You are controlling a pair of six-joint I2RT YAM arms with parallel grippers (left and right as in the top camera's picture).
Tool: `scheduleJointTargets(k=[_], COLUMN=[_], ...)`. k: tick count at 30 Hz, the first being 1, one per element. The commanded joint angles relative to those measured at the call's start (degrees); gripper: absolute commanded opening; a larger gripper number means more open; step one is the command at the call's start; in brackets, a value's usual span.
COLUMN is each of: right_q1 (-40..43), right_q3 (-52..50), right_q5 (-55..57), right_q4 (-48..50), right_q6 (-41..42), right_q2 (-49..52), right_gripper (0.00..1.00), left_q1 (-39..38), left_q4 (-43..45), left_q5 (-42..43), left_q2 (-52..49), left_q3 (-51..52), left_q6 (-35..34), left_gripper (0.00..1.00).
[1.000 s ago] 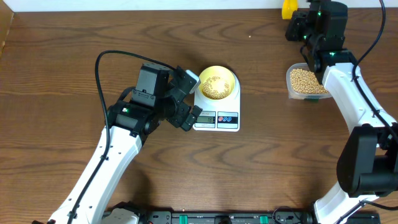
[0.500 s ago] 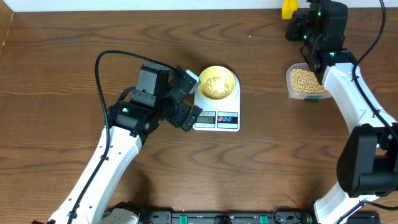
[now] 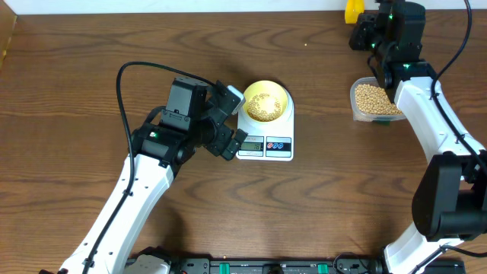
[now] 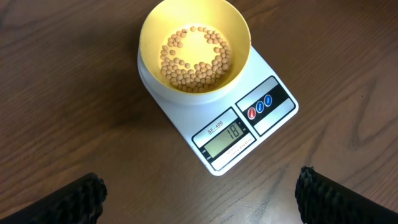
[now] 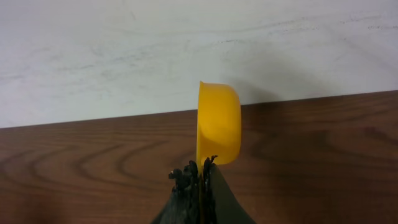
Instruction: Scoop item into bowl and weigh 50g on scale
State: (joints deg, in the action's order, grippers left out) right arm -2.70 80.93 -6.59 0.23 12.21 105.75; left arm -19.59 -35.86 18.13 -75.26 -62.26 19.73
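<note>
The pale yellow bowl (image 3: 266,100) stands on the white scale (image 3: 265,143), and tan beans (image 4: 194,57) cover part of its bottom. In the left wrist view the bowl (image 4: 152,25) sits on the scale (image 4: 281,111), whose display reads 18. My left gripper (image 4: 199,198) is open and empty, just left of the scale. My right gripper (image 5: 201,169) is shut on the handle of the yellow scoop (image 5: 219,130), held on its side at the table's far edge. The scoop also shows in the overhead view (image 3: 354,9). More beans fill the clear container (image 3: 374,100).
The white wall runs along the table's far edge (image 5: 124,56), right behind the scoop. The right arm reaches over the clear container. The left arm's cable loops over the table to the left of the scale.
</note>
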Motion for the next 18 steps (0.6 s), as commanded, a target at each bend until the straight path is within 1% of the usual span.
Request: scheduleJointTargets(k=[1, 18], right_q1=[0.50, 0.46], right_q3=[-0.07, -0.07], right_q5=[0.48, 0.46], right_q4=[-0.04, -1.38], right_q6=[0.63, 0.63], right_q2=[0.35, 0.35], right_gripper=[0.01, 0.01], left_q1=[0.24, 0.24], left_q4=[-0.09, -0.11], left_q5=[0.70, 0.70], left_q2=[0.39, 0.39], left_q3=[0.17, 0.17], left_q6=[0.15, 0.15], left_gripper=[0.99, 0.99])
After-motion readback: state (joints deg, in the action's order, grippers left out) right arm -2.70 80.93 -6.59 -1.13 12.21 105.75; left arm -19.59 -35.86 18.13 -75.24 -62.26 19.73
